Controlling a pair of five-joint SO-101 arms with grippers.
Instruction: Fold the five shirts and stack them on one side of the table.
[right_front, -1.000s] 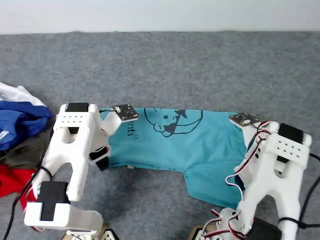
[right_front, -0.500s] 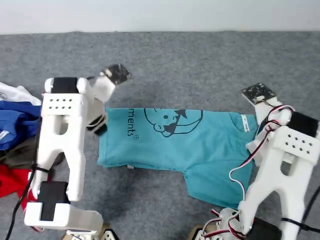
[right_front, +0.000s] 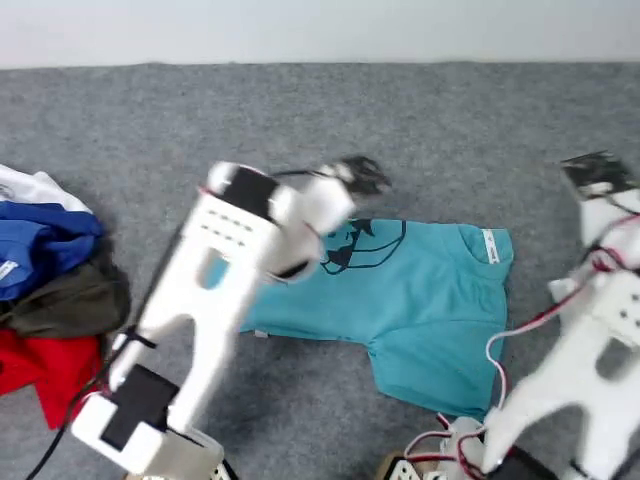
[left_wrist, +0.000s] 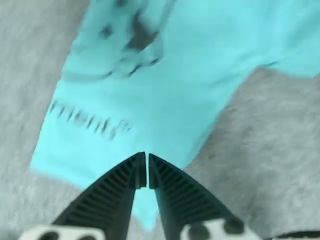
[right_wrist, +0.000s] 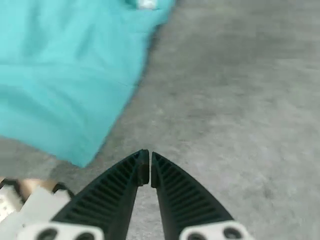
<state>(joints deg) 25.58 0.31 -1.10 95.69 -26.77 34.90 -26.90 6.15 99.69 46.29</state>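
Teal shirt (right_front: 420, 290) lies folded in half lengthwise on the grey table (right_front: 450, 130). I judge it light, limp cloth that will sag and crease, so it is best pinched at an edge or corner, both ends at once. Left gripper (left_wrist: 142, 156) has jaws closed tip to tip and holds nothing, with the shirt beneath its tips and stretching ahead; right gripper (right_wrist: 146, 152) is likewise closed and empty, over bare table with the shirt's edge near, off to one side.
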